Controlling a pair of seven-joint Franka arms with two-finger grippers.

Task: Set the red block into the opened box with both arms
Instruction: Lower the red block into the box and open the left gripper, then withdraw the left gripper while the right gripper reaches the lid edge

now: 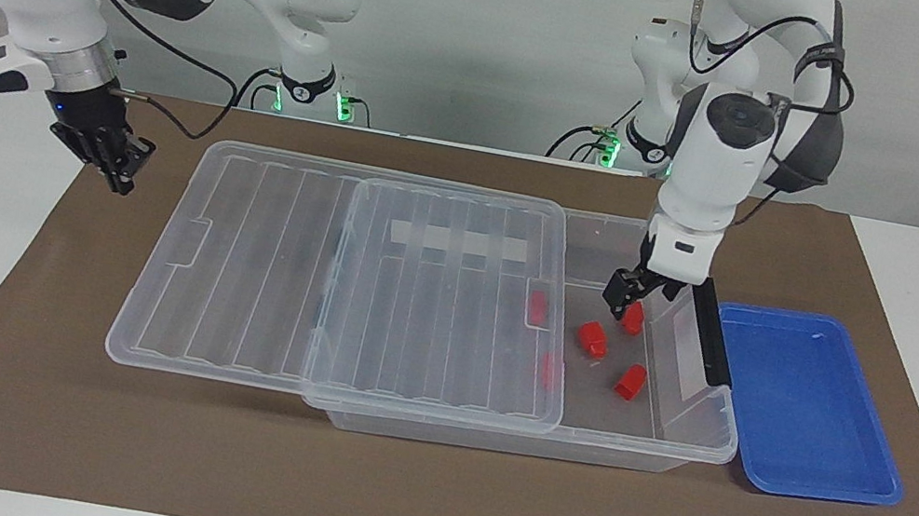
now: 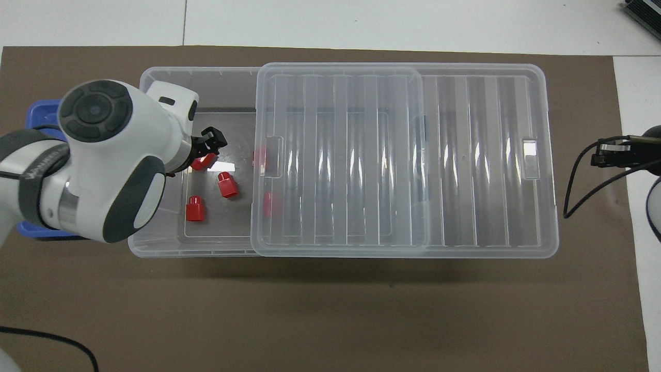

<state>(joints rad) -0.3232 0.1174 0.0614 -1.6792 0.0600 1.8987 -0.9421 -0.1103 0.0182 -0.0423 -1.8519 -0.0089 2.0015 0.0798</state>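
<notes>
The clear box point(image 1: 701, 443) lies on the brown mat with its ribbed lid point(image 1: 260, 261) slid toward the right arm's end, so the end by the left arm is uncovered. Three red blocks lie loose on the bare floor point(image 1: 594, 338) point(image 1: 630, 381) point(image 1: 633, 319), and two more show through the lid point(image 1: 538, 307). My left gripper point(image 1: 627, 293) hangs open and holds nothing, above the uncovered end and over one block point(image 2: 203, 161). My right gripper point(image 1: 113, 161) is shut with nothing in it, high over the mat's edge beside the lid's end point(image 2: 542, 155).
A shallow blue tray point(image 1: 807, 404) sits against the box at the left arm's end, next to the black latch point(image 1: 711, 331). The left arm's big wrist point(image 2: 108, 160) covers that box corner from above. White table surrounds the mat.
</notes>
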